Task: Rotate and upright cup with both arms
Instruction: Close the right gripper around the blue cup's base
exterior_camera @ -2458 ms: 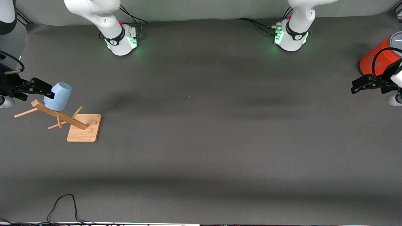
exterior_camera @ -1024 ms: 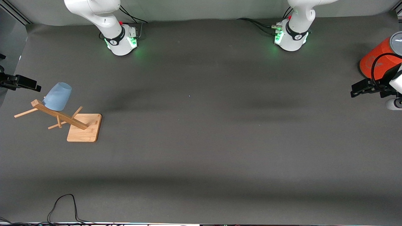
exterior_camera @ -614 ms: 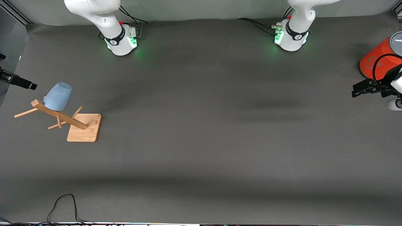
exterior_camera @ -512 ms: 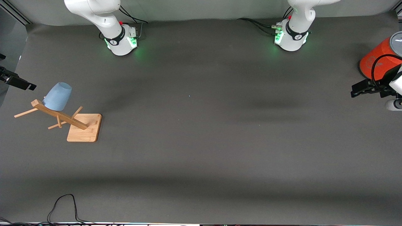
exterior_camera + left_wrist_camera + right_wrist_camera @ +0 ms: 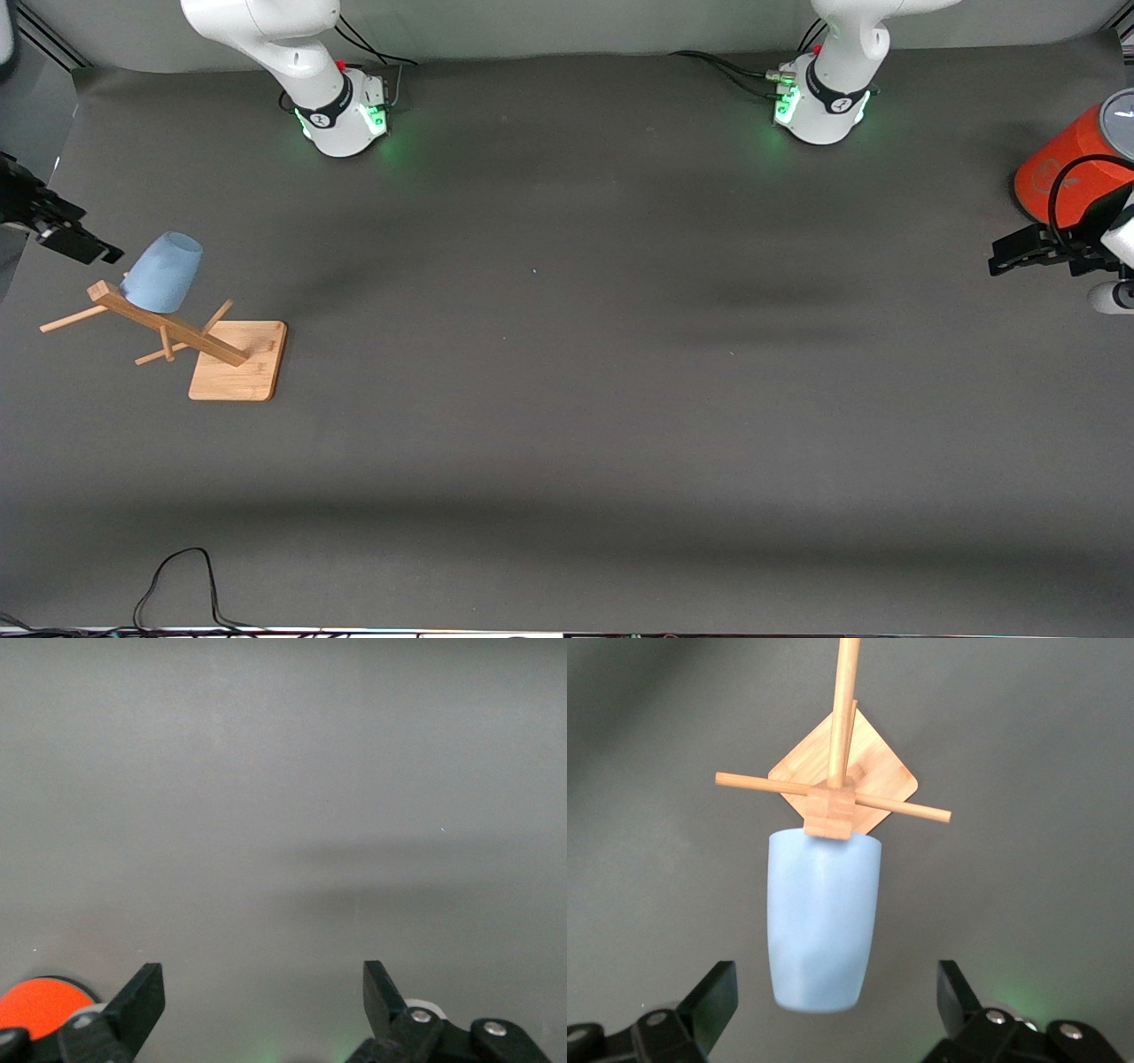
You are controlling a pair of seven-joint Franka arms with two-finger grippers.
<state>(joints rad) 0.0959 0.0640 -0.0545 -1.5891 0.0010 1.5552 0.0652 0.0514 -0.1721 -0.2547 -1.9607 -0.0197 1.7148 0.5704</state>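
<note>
The pale-blue cup (image 5: 162, 272) hangs mouth down, tilted, on the top of a wooden peg rack (image 5: 173, 328) at the right arm's end of the table. My right gripper (image 5: 89, 248) is open and empty, just beside the cup and apart from it. In the right wrist view the cup (image 5: 824, 921) has its closed bottom toward the right gripper (image 5: 833, 1010) and lies just short of the open fingers. My left gripper (image 5: 1019, 251) waits open and empty at the left arm's end of the table, and the left wrist view (image 5: 263, 1001) shows nothing between its fingers.
The rack's square wooden base (image 5: 239, 359) lies nearer the front camera than the cup, with thin pegs sticking out of the slanted post. A large orange-red cylinder with a grey lid (image 5: 1067, 164) stands by the left gripper. A black cable (image 5: 177, 576) lies at the table's front edge.
The right gripper drew back from around the cup to the table's edge, then came a little toward it again. The cup stayed on the rack. The left arm barely moved.
</note>
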